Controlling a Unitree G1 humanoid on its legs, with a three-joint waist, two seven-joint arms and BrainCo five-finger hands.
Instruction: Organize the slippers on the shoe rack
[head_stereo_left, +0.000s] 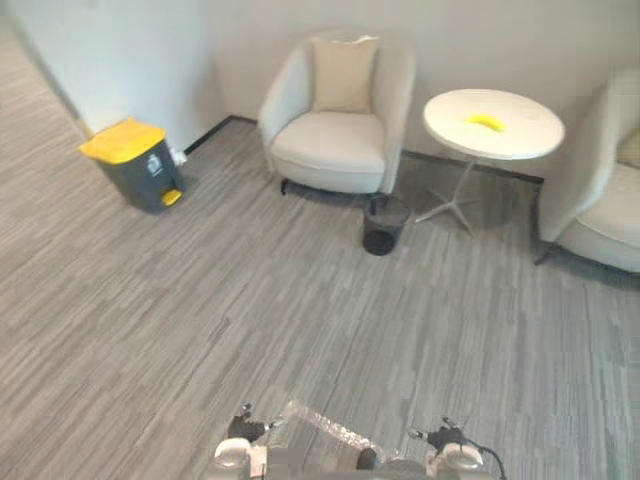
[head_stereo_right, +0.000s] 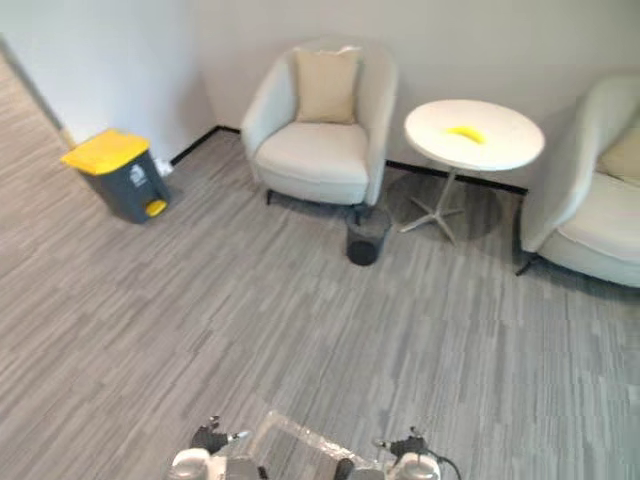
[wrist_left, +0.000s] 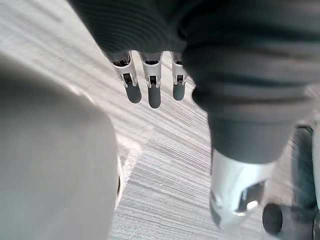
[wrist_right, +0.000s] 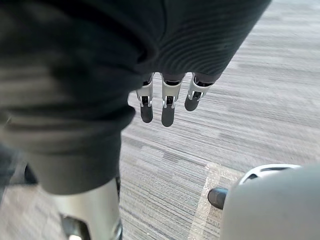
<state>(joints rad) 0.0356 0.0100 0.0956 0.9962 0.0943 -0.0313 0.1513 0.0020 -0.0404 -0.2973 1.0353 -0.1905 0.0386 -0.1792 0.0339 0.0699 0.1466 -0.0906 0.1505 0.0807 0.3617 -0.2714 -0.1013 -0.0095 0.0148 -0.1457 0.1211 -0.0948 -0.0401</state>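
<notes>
Hanging over grey striped carpet, the left hand is seen in its wrist view with fingers straight and close side by side, nothing held between them. The right hand is shown likewise in its own wrist view: fingers straight and relaxed, pointed at the carpet, holding nothing. From the head camera a lounge corner is seen. A cream armchair with a beige cushion is placed at 12 o'clock against the wall. A round white table stands at 1 o'clock, with a small yellow object lying on its top. A black wastebasket is set on the floor between armchair and table, near the middle. A grey bin with a yellow lid is found at 10 o'clock, and part of a second armchair at 3 o'clock.
</notes>
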